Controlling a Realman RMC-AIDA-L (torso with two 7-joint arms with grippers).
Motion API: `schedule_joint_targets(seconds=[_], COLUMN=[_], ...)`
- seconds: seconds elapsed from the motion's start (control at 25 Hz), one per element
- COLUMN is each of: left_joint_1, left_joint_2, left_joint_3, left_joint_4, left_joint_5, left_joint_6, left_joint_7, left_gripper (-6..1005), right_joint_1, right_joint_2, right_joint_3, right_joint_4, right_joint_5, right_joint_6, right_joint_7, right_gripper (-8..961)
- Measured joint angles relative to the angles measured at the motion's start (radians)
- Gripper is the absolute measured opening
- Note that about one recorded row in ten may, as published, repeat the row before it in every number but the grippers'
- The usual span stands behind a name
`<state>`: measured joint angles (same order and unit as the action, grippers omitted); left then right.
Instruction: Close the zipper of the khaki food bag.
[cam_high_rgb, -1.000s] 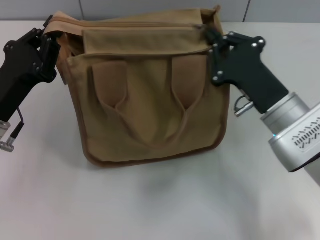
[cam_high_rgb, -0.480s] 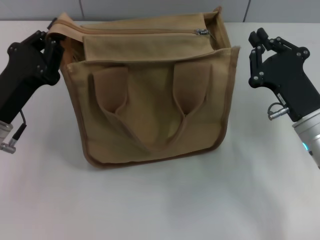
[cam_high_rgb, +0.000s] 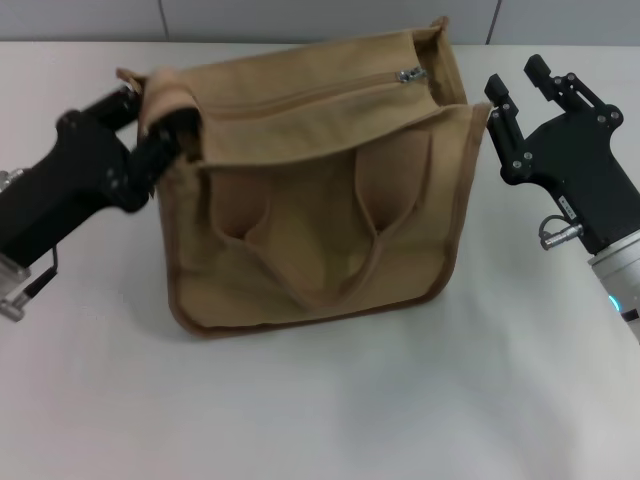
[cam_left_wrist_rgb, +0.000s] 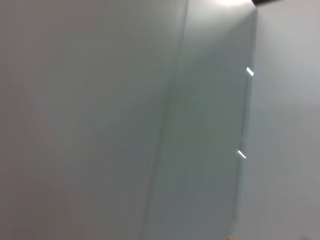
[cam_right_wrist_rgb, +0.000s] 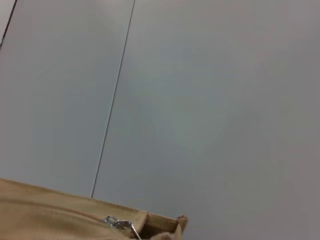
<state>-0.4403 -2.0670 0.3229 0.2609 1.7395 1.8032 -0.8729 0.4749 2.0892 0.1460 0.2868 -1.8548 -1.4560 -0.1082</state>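
Observation:
The khaki food bag (cam_high_rgb: 320, 230) stands on the white table (cam_high_rgb: 320, 410), its handles hanging down the front. The zipper (cam_high_rgb: 310, 90) runs across the top panel, and its silver slider (cam_high_rgb: 410, 74) is at the right end. The slider also shows in the right wrist view (cam_right_wrist_rgb: 120, 223), on the bag's top edge (cam_right_wrist_rgb: 50, 210). My left gripper (cam_high_rgb: 150, 120) is opening at the bag's top left corner, with fabric bunched between its fingers. My right gripper (cam_high_rgb: 518, 80) is open and empty, just to the right of the bag and apart from it.
A grey panelled wall (cam_high_rgb: 300, 18) runs behind the table. The left wrist view shows only the wall panels (cam_left_wrist_rgb: 150, 120). The bare tabletop stretches in front of the bag and on both sides.
My right gripper let go at the slider end and drew back to the right, open. My left gripper moved right with the bag's left corner, and the top panel tilted.

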Motion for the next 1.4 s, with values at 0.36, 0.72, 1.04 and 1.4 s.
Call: schedule_joint_targets(seconds=[0.36, 0.72, 1.04, 1.4], left_joint_1=[0.14, 0.241, 0.256, 0.19], left_joint_2=[0.004, 0.031, 0.024, 0.01], left_joint_3=[0.089, 0.022, 0.31, 0.346], left_joint_4=[0.334, 0.396, 0.401, 0.407], left_joint_5=[-0.004, -0.067, 0.027, 0.247], left_joint_6=[0.022, 0.186, 0.183, 0.177], left_joint_7=[-0.157, -0.158, -0.118, -0.121], left_gripper=[640, 788, 834, 834], right_joint_1=[-0.019, -0.023, -0.039, -0.019], right_joint_2=[-0.001, -0.009, -0.009, -0.008], right_joint_3=[-0.025, -0.245, -0.658, -0.904], right_joint_4=[-0.005, -0.268, -0.606, -0.656], right_joint_5=[-0.002, -0.002, -0.002, -0.09], right_joint_6=[-0.062, -0.323, -0.442, -0.417], right_joint_7=[0.093, 0.594, 0.975, 0.991], right_gripper=[406, 428, 592, 806])
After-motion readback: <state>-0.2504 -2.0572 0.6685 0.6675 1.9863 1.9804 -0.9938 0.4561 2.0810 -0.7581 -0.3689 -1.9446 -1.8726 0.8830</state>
